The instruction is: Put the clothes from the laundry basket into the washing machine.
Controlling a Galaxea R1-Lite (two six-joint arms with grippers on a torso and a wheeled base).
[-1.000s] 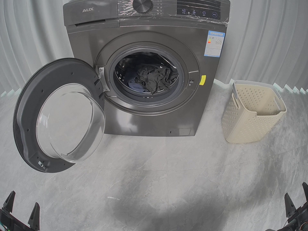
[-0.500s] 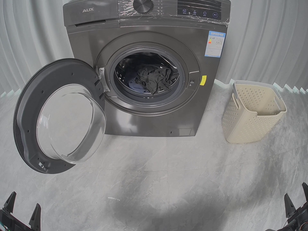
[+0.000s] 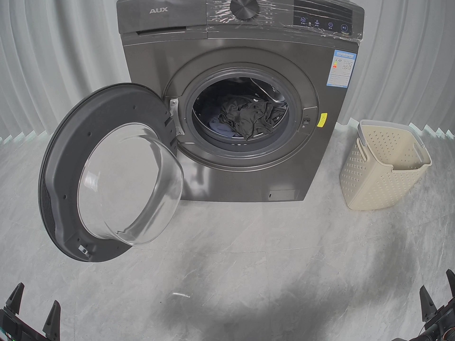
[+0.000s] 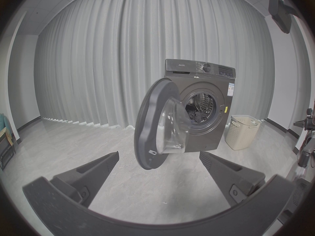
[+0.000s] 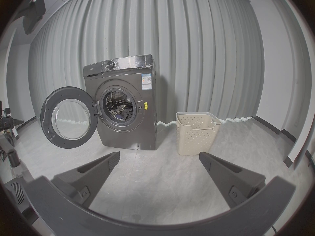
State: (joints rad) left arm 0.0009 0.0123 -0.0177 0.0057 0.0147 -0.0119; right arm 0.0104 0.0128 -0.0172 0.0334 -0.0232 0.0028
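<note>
From the head, dark clothes [image 3: 246, 117] are seen heaped in the washing machine [image 3: 227, 43] drum, its door [image 3: 66, 166] swung wide. The laundry basket [image 3: 379, 181] is stood on the floor [image 3: 265, 261] just right of it. At the left wrist, the left gripper [image 4: 157, 154] is held with fingers spread. At the right wrist, the right gripper [image 5: 158, 153] is spread likewise.

Grey marbled floor [image 3: 246, 271], washing machine [image 3: 237, 39] ahead of the left gripper [image 3: 34, 300] (door [image 3: 61, 176] open), laundry basket [image 3: 379, 181] ahead of the right gripper [image 3: 437, 287].
</note>
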